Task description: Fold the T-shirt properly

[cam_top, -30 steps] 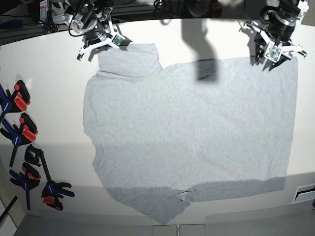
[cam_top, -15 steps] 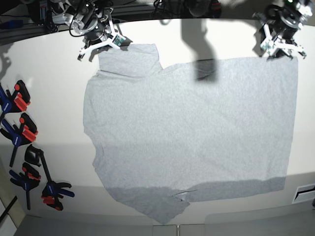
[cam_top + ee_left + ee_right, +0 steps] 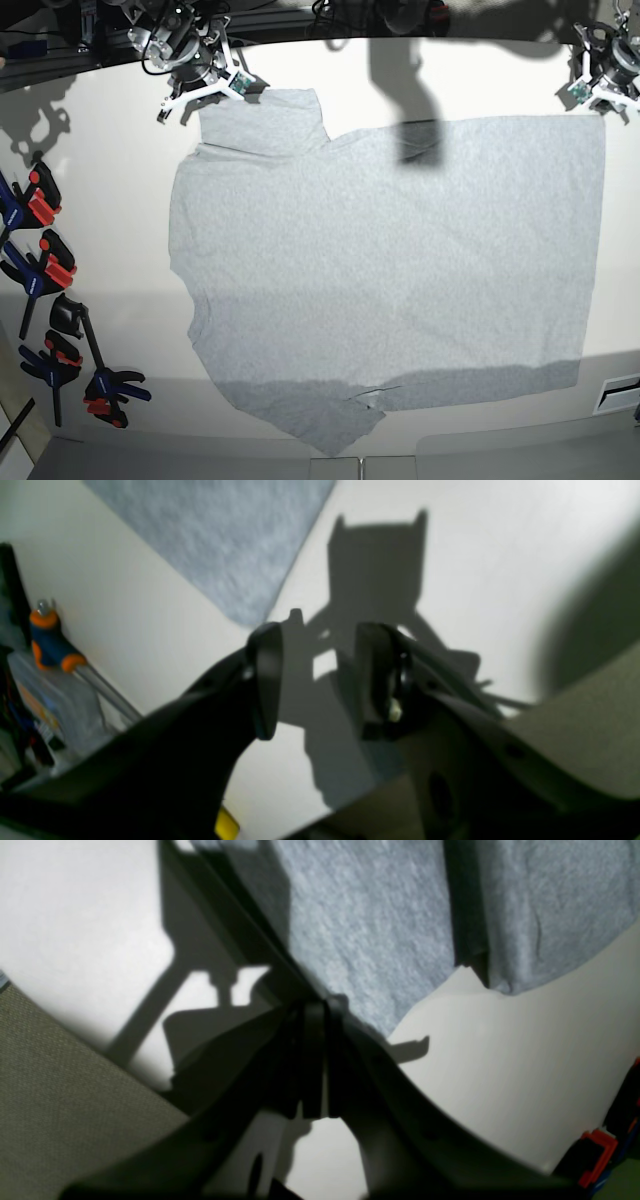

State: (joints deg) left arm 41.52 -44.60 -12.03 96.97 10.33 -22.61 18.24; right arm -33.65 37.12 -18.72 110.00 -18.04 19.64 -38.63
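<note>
T-shirt (image 3: 390, 270) lies spread flat on the table (image 3: 100, 200). Left gripper (image 3: 315, 675), jaws parted and empty, hovers just off its far corner. Right gripper (image 3: 315, 1060), jaws clenched, sits at the sleeve edge, apparently pinching the cloth.

Soft matt heathered knit T-shirt (image 3: 400, 260) on smooth matt table (image 3: 100, 150).

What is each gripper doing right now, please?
Left gripper: open, holding nothing, clear of the T-shirt.
Right gripper: shut, fingers pressed together, the sleeve edge between them.
</note>
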